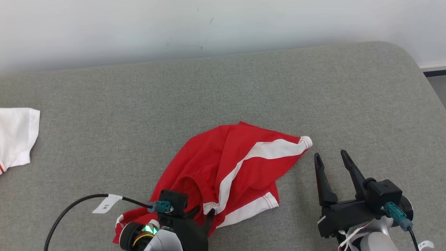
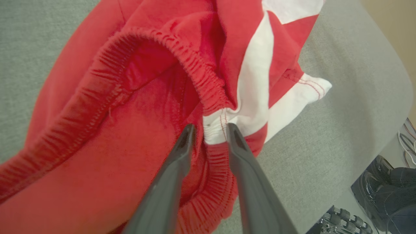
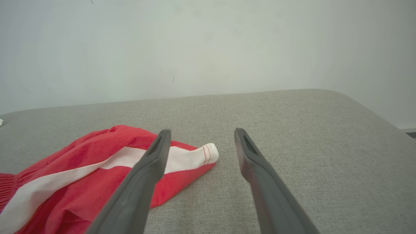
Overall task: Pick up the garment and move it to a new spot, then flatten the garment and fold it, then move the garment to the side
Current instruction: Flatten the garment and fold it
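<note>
**While the red garment (image 1: 226, 164) lies crumpled, its waistband is straddled by the left gripper (image 1: 204, 212)**

Although part of it is spread loosely, the red garment, marked with white stripes, is seen rumpled near the front middle of the grey padded surface (image 1: 244, 87). Its elastic waistband is turned towards the robot, and a white-edged leg end is pointed towards the right gripper (image 1: 330, 154). The left gripper is lowered onto the near edge of the garment. In the left wrist view its two dark fingers (image 2: 182, 146) are set on either side of a bunched fold where a white stripe meets the waistband. The gap between the tips is only partly filled by the fold, which lies by the right tip with a space left between it and the left tip, so the fold is not pinched. The right gripper is held just beside the garment's right corner, apart from it, with its jaws spread wide over bare grey surface. A white cloth (image 1: 15, 136) is laid at the far left edge of the surface, well apart from the red garment. Dark shoes (image 2: 383, 185) are seen on the floor beyond the surface's edge in the left wrist view.
</note>
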{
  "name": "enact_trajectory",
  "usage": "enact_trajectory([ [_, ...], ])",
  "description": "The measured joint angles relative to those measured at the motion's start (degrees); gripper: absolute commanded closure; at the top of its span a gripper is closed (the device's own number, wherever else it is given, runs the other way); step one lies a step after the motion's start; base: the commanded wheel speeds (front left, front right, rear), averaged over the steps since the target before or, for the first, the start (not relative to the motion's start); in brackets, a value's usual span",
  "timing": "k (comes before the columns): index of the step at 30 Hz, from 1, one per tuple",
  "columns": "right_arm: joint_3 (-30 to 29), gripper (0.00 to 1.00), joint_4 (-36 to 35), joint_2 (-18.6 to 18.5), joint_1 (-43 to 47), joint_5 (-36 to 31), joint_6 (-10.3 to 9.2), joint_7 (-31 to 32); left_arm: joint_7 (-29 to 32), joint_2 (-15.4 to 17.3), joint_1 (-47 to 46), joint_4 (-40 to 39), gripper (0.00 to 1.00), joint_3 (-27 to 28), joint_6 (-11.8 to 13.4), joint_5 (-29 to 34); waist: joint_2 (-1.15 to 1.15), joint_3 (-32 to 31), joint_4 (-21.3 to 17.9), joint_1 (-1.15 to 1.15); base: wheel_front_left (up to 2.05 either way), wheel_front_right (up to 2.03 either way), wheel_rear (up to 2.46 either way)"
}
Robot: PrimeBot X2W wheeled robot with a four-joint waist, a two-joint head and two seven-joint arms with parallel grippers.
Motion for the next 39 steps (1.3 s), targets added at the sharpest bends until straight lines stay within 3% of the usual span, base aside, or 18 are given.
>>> enact_trajectory([
  [7,0.5,0.00,0.0,0.0,0.0,0.2,0.00,0.3,-1.6,-0.4,-2.1,0.8,0.33,-0.6,-0.3,1.7,0.00,-0.3,0.1,0.00,0.00,0.00,0.00],
  [9,0.6,0.00,0.2,0.0,0.0,0.3,0.00,0.3,-1.5,-0.6,-2.4,1.0,0.37,-1.1,-0.6,1.7,0.00,-0.4,0.2,0.00,0.00,0.00,0.00],
  [10,0.8,0.00,0.4,0.0,0.0,0.4,0.00,0.3,-1.3,-0.7,-2.5,1.3,0.51,-1.4,-0.8,1.7,0.00,-0.4,0.2,0.00,0.00,0.00,0.00],
  [11,1.0,0.00,0.5,0.0,0.0,0.4,0.00,0.3,-0.8,-0.7,-2.6,1.5,0.51,-1.6,-1.0,1.6,0.00,-0.5,0.2,0.00,0.00,0.00,0.00],
  [14,1.4,0.00,0.7,0.0,0.1,0.6,0.00,0.3,0.2,-0.7,-2.8,1.7,0.69,-2.1,-1.0,1.4,0.00,-0.6,0.0,0.00,0.00,0.00,0.00],
  [19,1.0,0.00,0.7,0.0,0.5,0.7,0.00,0.2,1.2,0.3,-1.5,-1.1,0.79,-2.9,-0.6,1.3,0.00,-0.7,0.1,0.00,0.00,0.00,0.00],
  [21,0.5,0.00,0.7,0.0,0.9,0.6,0.00,0.2,2.1,0.6,-0.5,-2.6,0.76,-3.3,-0.5,1.1,0.00,-0.7,0.4,0.00,0.00,0.00,0.00],
  [23,0.3,0.00,0.7,0.0,0.9,0.6,0.00,0.2,2.7,0.7,-0.2,-3.2,0.62,-3.4,-0.4,1.0,0.00,-0.6,0.5,0.00,0.00,0.00,0.00],
  [25,0.2,0.00,0.6,0.0,0.9,0.6,0.00,0.2,3.1,0.9,0.4,-4.0,0.56,-3.5,-0.2,0.9,0.00,-0.6,0.9,0.00,0.00,0.00,0.00],
  [29,0.6,0.00,0.5,0.0,0.6,0.6,0.00,0.3,2.3,0.9,0.2,-4.0,0.60,-3.1,0.0,0.7,0.00,-0.2,1.5,0.00,0.00,0.00,0.00],
  [35,1.3,0.00,0.2,0.0,-1.2,-0.4,0.00,0.9,1.1,0.0,-1.6,-1.6,0.77,-3.0,-0.5,0.7,0.00,0.5,1.7,0.00,0.00,0.00,0.00],
  [37,1.4,0.00,0.2,0.0,-1.7,-0.7,0.00,1.5,1.1,-0.2,-2.1,-0.9,0.99,-3.2,-0.7,0.7,0.00,0.6,1.6,0.00,0.00,0.00,0.00],
  [39,1.5,0.00,0.5,-0.1,-2.1,-1.1,0.00,2.5,1.1,-0.4,-2.1,-0.2,1.00,-3.4,-1.0,0.7,0.00,0.7,1.5,0.00,0.00,0.00,0.00],
])
